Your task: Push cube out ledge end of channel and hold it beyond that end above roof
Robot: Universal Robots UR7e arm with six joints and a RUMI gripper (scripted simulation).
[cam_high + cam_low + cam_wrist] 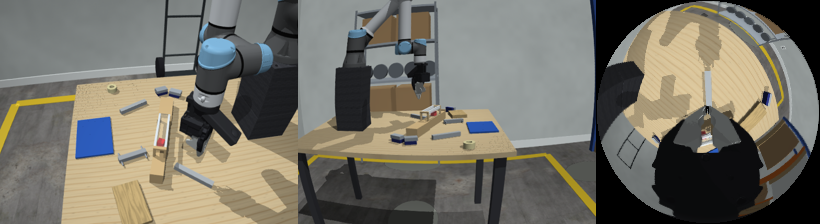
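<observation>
The red cube (161, 142) sits inside the channel (162, 130), a white-railed run on a long wooden beam, close to the wooden frame (159, 153) at its near end. In the exterior view the cube (433, 113) shows under the channel's rails (431, 109). My gripper (192, 143) is shut and empty. It hangs well above the table, to the right of the channel and apart from it, fingers pointing down (419, 96). In the wrist view the closed fingertips point at a grey bar (708, 85) on the table.
A grey bar (193, 175) lies just below and right of the gripper. Another grey bar (133, 105), a bar with pins (133, 155), a blue mat (94, 136), a wooden board (132, 202), a tape roll (112, 88) and two blue-grey blocks (168, 91) lie around. The black pedestal (266, 99) stands at right.
</observation>
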